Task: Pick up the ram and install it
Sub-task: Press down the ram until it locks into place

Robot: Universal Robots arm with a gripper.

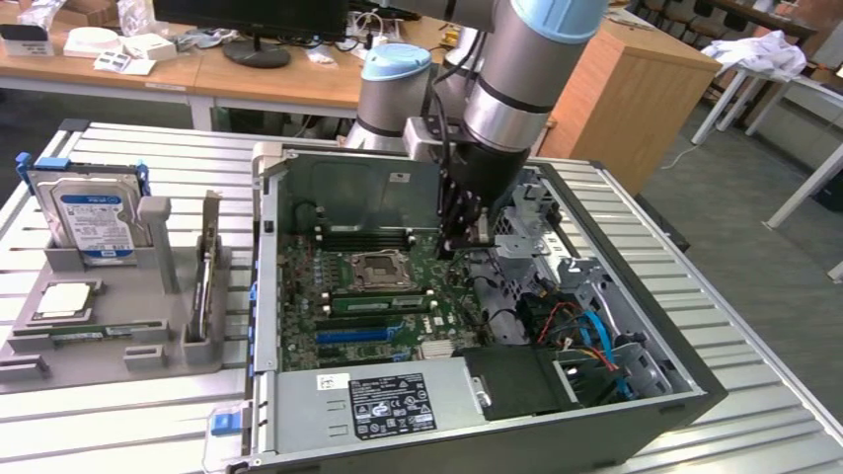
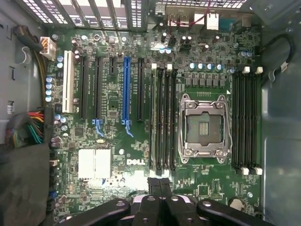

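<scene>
Green ram (image 1: pixel 375 301), at six o'clock of the CPU socket (image 1: pixel 375 269), looks light, stiff and fragile; best held by its long edges. The gripper (image 2: pixel 159 181) has its fingers (image 2: pixel 153 186) pinched together, seemingly empty.

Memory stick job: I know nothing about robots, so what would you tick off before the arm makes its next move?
1. Computer case open, board exposed: ok.
2. Gripper down inside the case, over the board: ok.
3. Green memory stick standing in a slot beside the processor socket: ok.
4. That stick pushed fully home: cannot tell.
5. Coloured cables lying clear of the memory slots: ok.
6. Gripper carrying anything: no.
</scene>
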